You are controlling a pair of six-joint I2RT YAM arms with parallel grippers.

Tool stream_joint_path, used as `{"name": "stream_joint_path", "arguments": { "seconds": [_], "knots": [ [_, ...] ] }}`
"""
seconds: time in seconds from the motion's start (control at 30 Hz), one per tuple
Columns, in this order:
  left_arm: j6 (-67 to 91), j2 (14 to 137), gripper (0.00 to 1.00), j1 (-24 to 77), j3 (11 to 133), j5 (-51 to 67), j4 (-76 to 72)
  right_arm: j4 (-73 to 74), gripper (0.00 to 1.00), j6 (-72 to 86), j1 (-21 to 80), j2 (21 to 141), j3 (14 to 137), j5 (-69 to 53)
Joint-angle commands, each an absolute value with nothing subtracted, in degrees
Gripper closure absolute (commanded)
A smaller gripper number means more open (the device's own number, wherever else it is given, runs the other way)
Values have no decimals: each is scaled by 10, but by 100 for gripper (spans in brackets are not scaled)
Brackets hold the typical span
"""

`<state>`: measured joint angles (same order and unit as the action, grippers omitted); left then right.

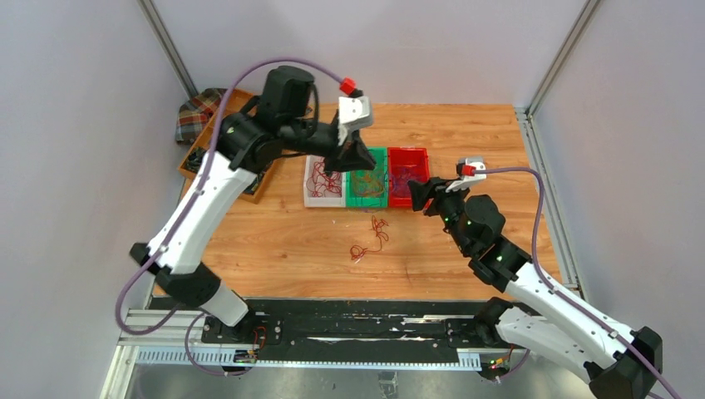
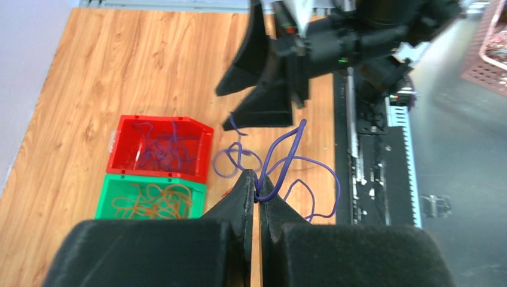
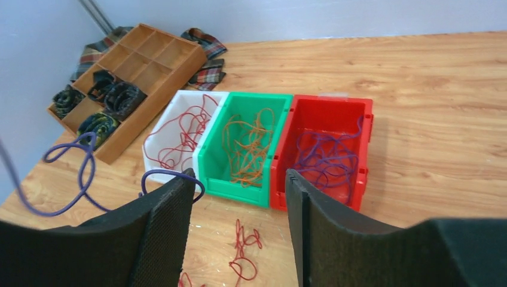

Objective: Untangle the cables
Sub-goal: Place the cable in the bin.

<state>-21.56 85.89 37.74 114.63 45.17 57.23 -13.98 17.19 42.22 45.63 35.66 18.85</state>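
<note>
My left gripper point(image 2: 259, 190) is shut on a purple wire point(image 2: 286, 156), whose loops hang over the wood; in the top view it point(image 1: 356, 158) hovers above the bins. The purple wire also hangs at the left of the right wrist view point(image 3: 81, 173). My right gripper point(image 3: 239, 206) is open and empty, high over the table in front of the red bin point(image 3: 332, 100); in the top view it point(image 1: 420, 195) is beside that bin. A small clump of red wires point(image 1: 371, 238) lies on the table, also in the right wrist view point(image 3: 245, 254).
White bin point(image 3: 158, 173) holds red wires, green bin point(image 3: 233, 190) orange wires, red bin purple wires. A wooden compartment tray point(image 3: 152, 57) with black coiled bundles and a plaid cloth point(image 1: 197, 112) sit at the far left.
</note>
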Motion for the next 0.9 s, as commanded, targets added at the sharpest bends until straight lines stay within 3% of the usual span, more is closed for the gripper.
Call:
{"name": "stream_joint_path", "arguments": {
  "seconds": [0.0,0.07,0.17,0.33,0.67,0.87],
  "knots": [
    [-225,966,100,389,1216,381,569,-84,38,190,402,438,356,217],
    [-222,1021,100,389,1259,355,570,-45,31,199,402,428,354,273],
    [-224,1093,100,389,1321,321,569,41,30,228,400,412,355,365],
    [-225,1197,100,391,1407,278,560,84,29,255,398,367,335,408],
    [-205,1231,100,394,1279,217,371,115,30,258,396,346,339,428],
    [-200,1263,100,404,1263,208,323,115,31,260,396,357,340,421]
  ]
}}
